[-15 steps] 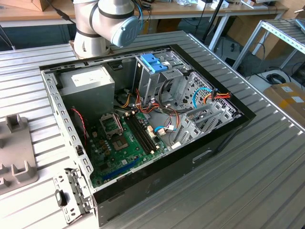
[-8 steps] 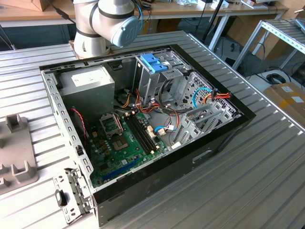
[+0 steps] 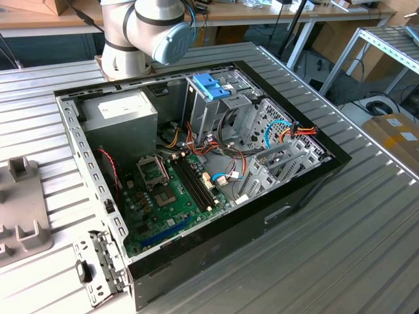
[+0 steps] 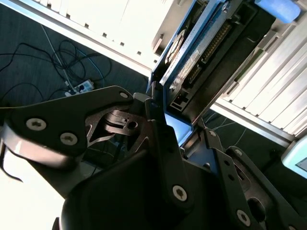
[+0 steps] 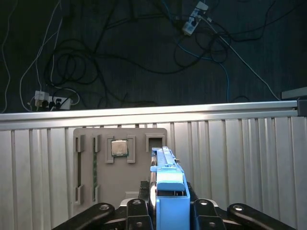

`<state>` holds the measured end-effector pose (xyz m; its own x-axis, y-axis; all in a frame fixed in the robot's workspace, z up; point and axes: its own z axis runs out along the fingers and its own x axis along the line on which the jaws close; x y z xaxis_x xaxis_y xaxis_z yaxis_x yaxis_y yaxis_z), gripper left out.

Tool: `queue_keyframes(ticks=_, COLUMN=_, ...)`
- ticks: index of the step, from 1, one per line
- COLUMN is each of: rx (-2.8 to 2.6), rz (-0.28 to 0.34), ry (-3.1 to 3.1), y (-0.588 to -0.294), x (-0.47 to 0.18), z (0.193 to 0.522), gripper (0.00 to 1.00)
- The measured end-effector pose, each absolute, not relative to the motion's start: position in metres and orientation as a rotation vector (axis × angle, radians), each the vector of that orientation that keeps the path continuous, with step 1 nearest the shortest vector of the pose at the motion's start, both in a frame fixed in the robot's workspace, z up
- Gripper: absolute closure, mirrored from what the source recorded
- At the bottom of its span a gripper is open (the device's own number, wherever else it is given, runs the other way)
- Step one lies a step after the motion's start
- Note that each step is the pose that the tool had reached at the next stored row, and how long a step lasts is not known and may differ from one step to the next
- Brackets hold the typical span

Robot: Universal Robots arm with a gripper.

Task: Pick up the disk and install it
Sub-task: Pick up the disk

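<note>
desk (image 3: 340, 261): ribbed metal | open computer case (image 3: 262, 222) lying flat, motherboard (image 3: 170, 196) exposed | grey fixture (image 3: 23, 209) near case | cables (image 5: 96, 62) on floor

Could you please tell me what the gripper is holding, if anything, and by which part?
The gripper holds the flat dark grey metal disk with a light-blue plastic frame, clamped at one end; the rest juts out beyond it.

Bright, even light is falling across the ribbed grey metal desk (image 3: 366, 222) in the exterior view, leaving soft shadows. In the second wrist view glare is bleaching pale patches beside the shadowed black metal claw (image 4: 175, 125).
</note>
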<state>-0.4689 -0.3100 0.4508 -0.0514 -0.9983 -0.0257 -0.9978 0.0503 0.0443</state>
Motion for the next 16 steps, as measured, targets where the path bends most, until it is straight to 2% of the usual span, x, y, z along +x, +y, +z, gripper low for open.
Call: queue_keyframes(ticks=16, rx=2.156, rz=-0.080, ry=-2.269, y=-0.310, x=-0.469, z=0.466, gripper=0.63)
